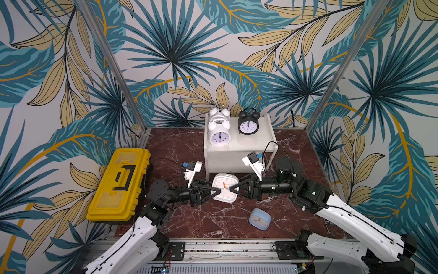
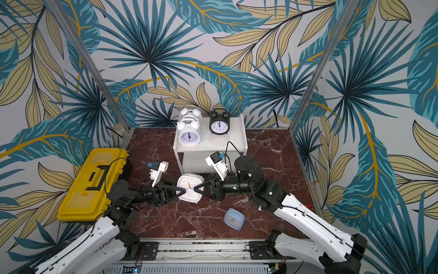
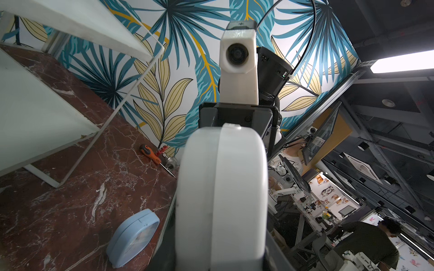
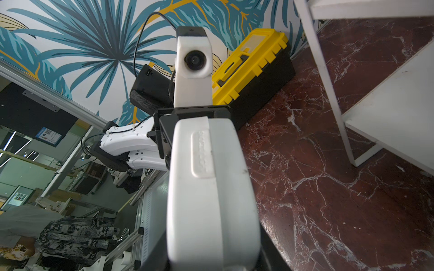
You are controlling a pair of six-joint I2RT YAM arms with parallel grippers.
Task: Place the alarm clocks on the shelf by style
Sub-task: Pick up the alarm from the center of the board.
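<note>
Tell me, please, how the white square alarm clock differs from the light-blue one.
Colour: the white rounded-square plastic alarm clock is white, the light-blue rounded-square plastic alarm clock pale blue. Size: the white clock looks larger than the blue. State: fingers of the left gripper and right gripper pinch the white clock; the blue clock lies untouched on the red marble table. Both are rounded squares, off the white two-tier shelf.

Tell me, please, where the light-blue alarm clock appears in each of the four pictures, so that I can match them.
Top view: the light-blue alarm clock lies on the marble tabletop, nearer the camera than the white square clock.
Top view: the same place.
Left wrist: on the marble, beside the white square clock.
Right wrist: not in it.
Shared landmark: the white shelf, seen in all four.
</note>
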